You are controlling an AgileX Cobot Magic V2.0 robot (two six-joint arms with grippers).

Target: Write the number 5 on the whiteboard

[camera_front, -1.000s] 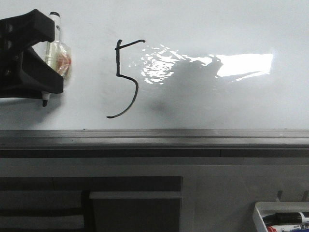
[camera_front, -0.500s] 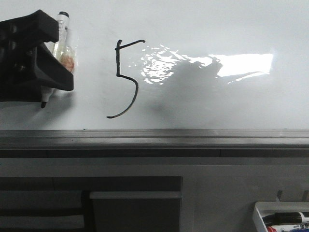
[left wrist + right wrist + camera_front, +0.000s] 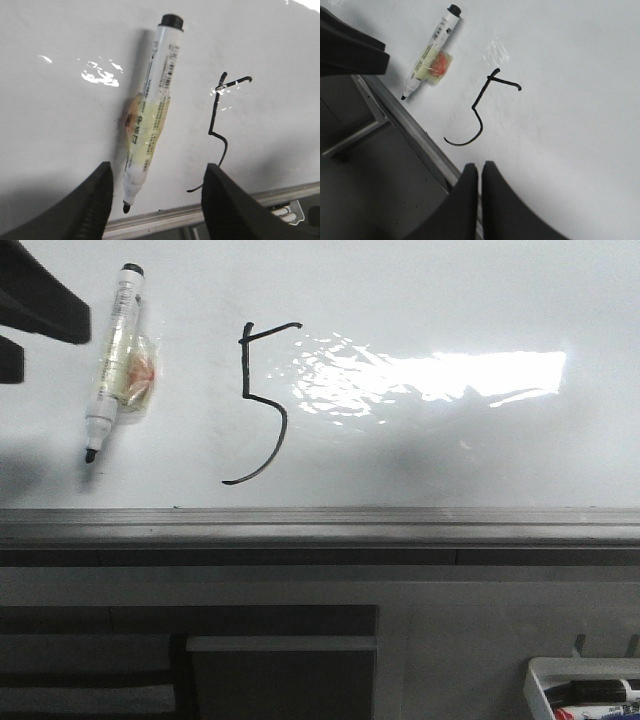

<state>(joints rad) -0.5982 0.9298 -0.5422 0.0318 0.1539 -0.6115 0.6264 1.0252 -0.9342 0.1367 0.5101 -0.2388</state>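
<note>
The 5 (image 3: 262,405) stands drawn in black on the whiteboard (image 3: 450,300), left of the glare patch (image 3: 470,375) and above the grey rail (image 3: 320,525). A marker (image 3: 112,360) lies flat on the board to the left of the digit, apart from it, cap end up and tip pointing down toward the rail, with a crumpled bit of clear tape with an orange patch around its middle.

The left pincer (image 3: 155,200) hangs over the marker with its two fingers (image 3: 95,200) spread wide, one on each side of the tip end, touching neither the marker nor the board as far as can be seen; it holds nothing. In the front view only a dark corner of it (image 3: 35,300) shows at the upper left edge, just beside the marker's cap.

The right pincer (image 3: 480,180) has its fingers pressed together with nothing between them, back from the board and out of the front view.

At the lower right a small white tray (image 3: 585,690) holds markers, one black-capped.
</note>
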